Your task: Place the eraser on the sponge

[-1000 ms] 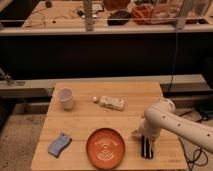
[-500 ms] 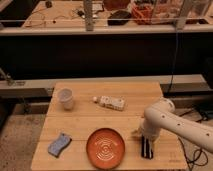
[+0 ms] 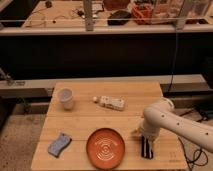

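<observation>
The eraser (image 3: 146,148), a black oblong block with pale stripes, lies on the wooden table (image 3: 135,97) at the front right, just right of the orange plate (image 3: 105,147). My gripper (image 3: 144,138) hangs at the end of the white arm (image 3: 170,119), directly above the eraser's far end and close to it or touching it. The sponge (image 3: 59,144), a small blue-grey wavy pad, rests at the front left of the table, far from the gripper, with the plate between them.
A white cup (image 3: 65,98) stands at the back left. A white patterned bottle (image 3: 112,102) lies on its side mid-back with its pale cap at the left end. Past the table's far edge runs a dark shelf unit with a cluttered bench above.
</observation>
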